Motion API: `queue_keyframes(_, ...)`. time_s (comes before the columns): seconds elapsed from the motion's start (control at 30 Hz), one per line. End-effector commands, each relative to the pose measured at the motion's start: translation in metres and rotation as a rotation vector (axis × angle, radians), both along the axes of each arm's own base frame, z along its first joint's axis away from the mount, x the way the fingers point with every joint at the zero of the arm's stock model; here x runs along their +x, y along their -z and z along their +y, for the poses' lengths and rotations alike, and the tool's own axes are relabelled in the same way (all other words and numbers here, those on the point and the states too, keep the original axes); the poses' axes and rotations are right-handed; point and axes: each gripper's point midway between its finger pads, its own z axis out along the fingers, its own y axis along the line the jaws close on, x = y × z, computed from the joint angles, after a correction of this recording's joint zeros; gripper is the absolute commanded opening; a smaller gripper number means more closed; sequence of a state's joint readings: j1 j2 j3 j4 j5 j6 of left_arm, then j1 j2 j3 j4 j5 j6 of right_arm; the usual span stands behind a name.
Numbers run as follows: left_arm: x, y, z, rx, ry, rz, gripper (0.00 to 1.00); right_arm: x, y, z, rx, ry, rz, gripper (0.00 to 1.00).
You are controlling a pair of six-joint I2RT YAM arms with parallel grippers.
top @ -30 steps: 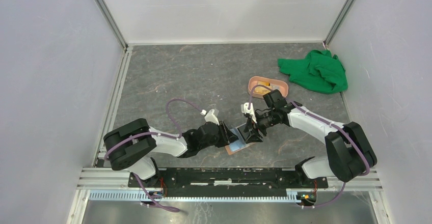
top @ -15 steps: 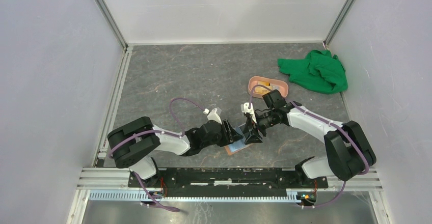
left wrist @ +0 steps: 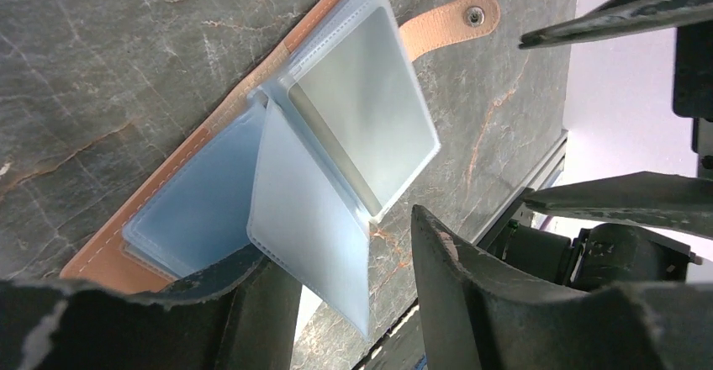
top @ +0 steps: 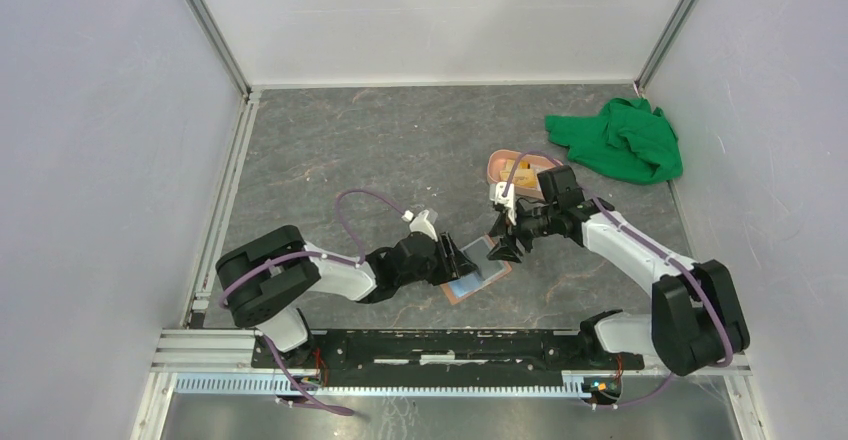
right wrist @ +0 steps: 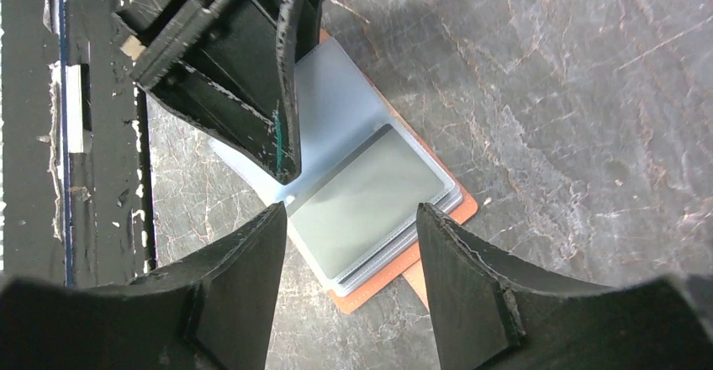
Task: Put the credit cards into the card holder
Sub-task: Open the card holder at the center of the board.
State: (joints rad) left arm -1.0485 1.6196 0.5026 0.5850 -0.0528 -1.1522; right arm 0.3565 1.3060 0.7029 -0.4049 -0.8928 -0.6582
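Card holder [top: 478, 278] lies open with a grey card [right wrist: 366, 198] in one sleeve, between left claw [top: 462, 260] and right claw [top: 503, 248], both wide and empty. Next, I'd guess: grab another card from the pink tray [top: 497, 165].

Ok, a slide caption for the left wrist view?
Card holder lies open, snap tab out, a grey card sleeved; one clear leaf stands between the open left gripper's jaws.
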Motion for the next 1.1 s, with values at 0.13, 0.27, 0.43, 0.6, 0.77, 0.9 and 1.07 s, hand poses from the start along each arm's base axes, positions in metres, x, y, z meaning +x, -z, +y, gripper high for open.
queue_keyframes(0.13, 0.006, -0.001, -0.006, 0.032, 0.041, -0.041, 0.56, -0.006, -0.019, 0.007, 0.078, -0.066, -0.062, 0.62)
queue_keyframes(0.27, 0.007, -0.003, -0.006, 0.035, 0.043, -0.045, 0.56, 0.002, -0.001, 0.003, 0.025, -0.001, -0.012, 0.55)
queue_keyframes(0.43, 0.008, -0.006, 0.000, 0.049, 0.027, -0.055, 0.54, 0.004, 0.020, 0.004, -0.034, 0.024, 0.070, 0.39)
queue_keyframes(0.6, 0.008, -0.007, 0.011, 0.076, 0.008, -0.064, 0.47, 0.006, 0.046, 0.000, -0.120, 0.051, 0.132, 0.22)
queue_keyframes(0.77, 0.007, -0.007, 0.029, 0.116, -0.024, -0.070, 0.45, 0.007, 0.056, -0.003, -0.160, 0.055, 0.163, 0.15)
queue_keyframes(0.9, 0.008, 0.000, 0.053, 0.197, -0.070, -0.070, 0.45, 0.005, 0.050, 0.000, -0.138, 0.032, 0.148, 0.15)
queue_keyframes(1.07, 0.010, -0.034, 0.061, 0.181, -0.074, -0.134, 0.42, 0.002, 0.042, 0.003, -0.107, -0.010, 0.121, 0.17)
